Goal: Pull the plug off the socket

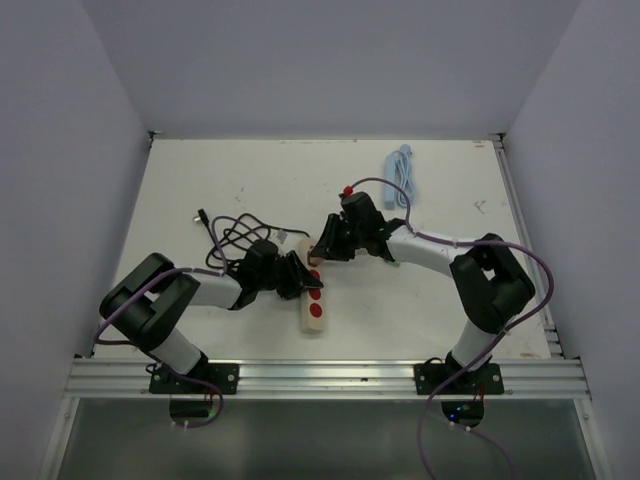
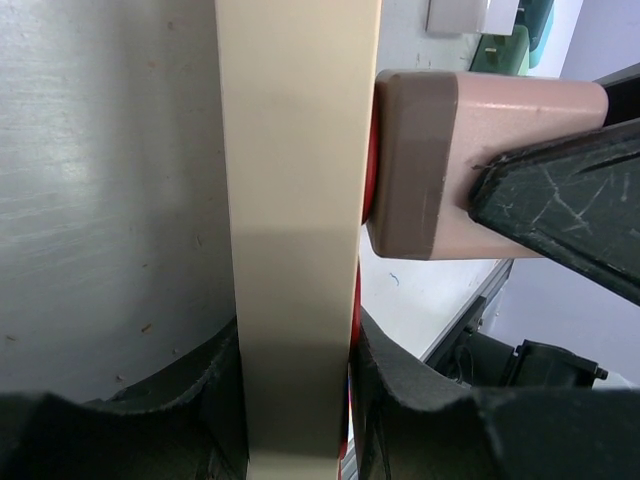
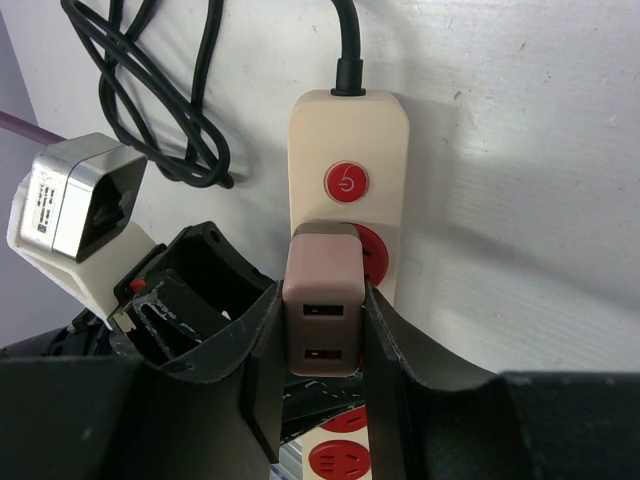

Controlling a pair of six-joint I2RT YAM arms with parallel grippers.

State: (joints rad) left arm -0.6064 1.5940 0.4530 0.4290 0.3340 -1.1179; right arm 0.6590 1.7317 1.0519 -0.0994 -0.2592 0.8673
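Note:
A cream power strip (image 1: 312, 305) with red sockets lies mid-table. A pinkish USB charger plug (image 1: 320, 247) sits in a socket near its far end. My left gripper (image 1: 298, 276) is shut across the strip's sides; in the left wrist view the strip (image 2: 290, 180) fills the gap between my fingers (image 2: 295, 370). The plug (image 2: 460, 160) stands against the red socket face. My right gripper (image 1: 326, 243) is shut on the plug. In the right wrist view the plug (image 3: 322, 300) is clamped between both fingers (image 3: 320, 330), just below the strip's red power button (image 3: 346, 182).
The strip's black cord lies coiled (image 1: 232, 237) to the far left of the strip, also in the right wrist view (image 3: 170, 110). A light blue cable bundle (image 1: 400, 172) lies at the back right. A metal rail (image 1: 320, 378) runs along the near table edge.

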